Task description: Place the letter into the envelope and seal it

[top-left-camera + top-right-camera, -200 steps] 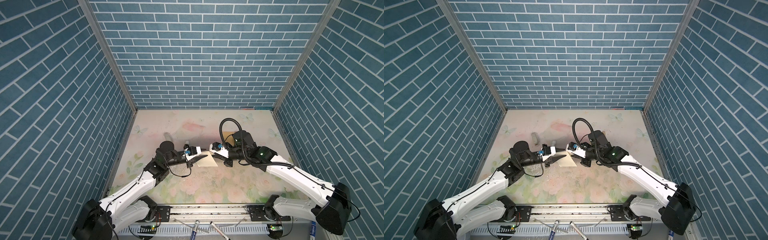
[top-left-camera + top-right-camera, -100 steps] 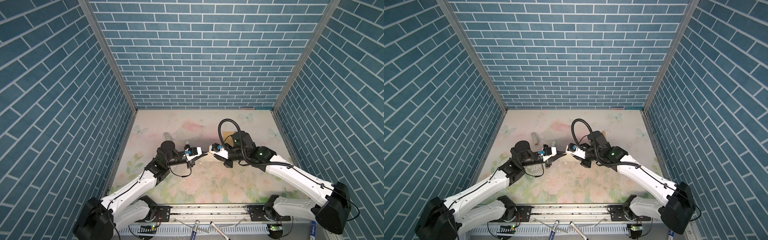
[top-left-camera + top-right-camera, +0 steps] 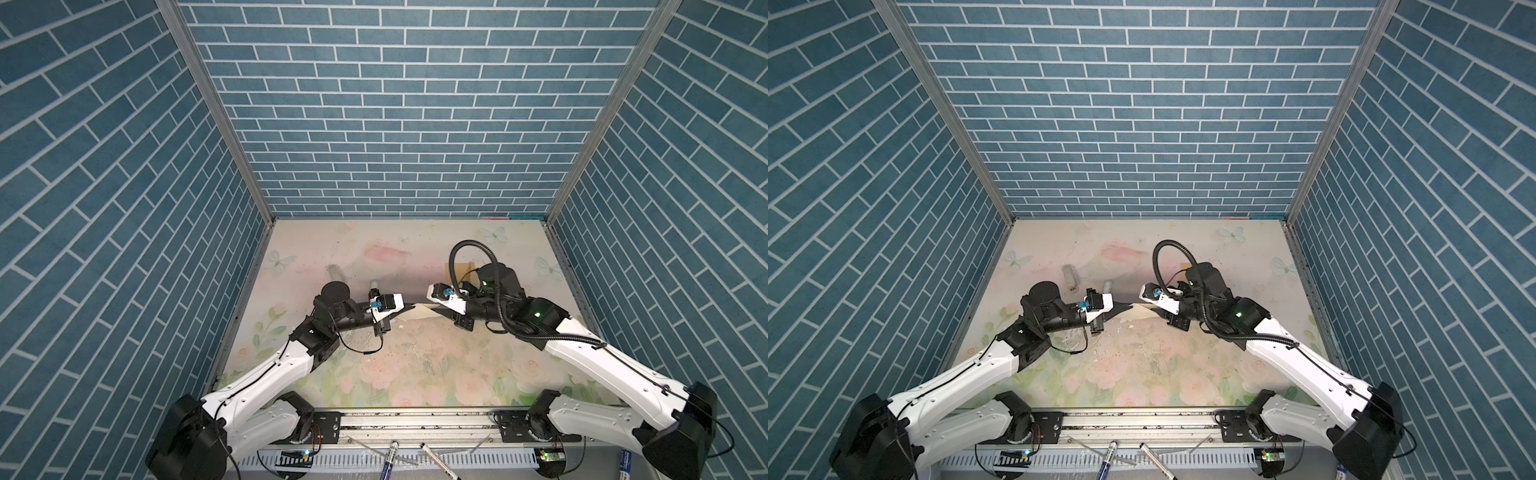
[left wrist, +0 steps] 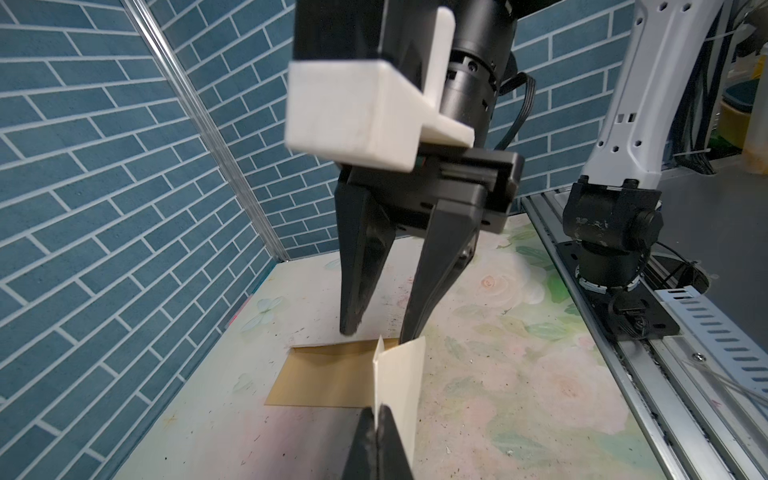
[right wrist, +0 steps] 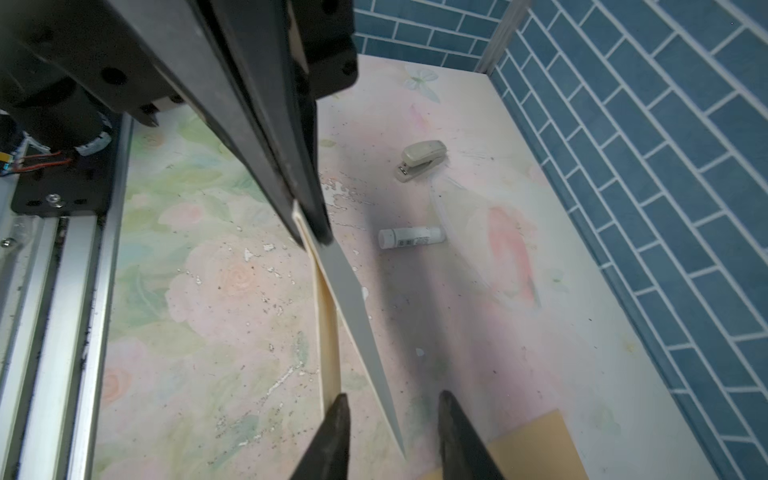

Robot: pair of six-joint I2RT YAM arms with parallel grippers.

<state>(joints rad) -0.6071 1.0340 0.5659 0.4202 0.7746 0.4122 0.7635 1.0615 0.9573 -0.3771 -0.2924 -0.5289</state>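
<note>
Two thin, likely floppy leaves of the folded letter (image 4: pixel 401 374) jut from your tightly closed left gripper (image 4: pixel 376 419) toward the parted, empty right gripper (image 5: pixel 392 415) over the envelope (image 4: pixel 328 380), so pinch lightly near the fold.

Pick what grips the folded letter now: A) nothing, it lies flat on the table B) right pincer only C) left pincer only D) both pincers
C: the left pincer is shut on the letter; the right pincer has its jaws apart at the other end.
</note>
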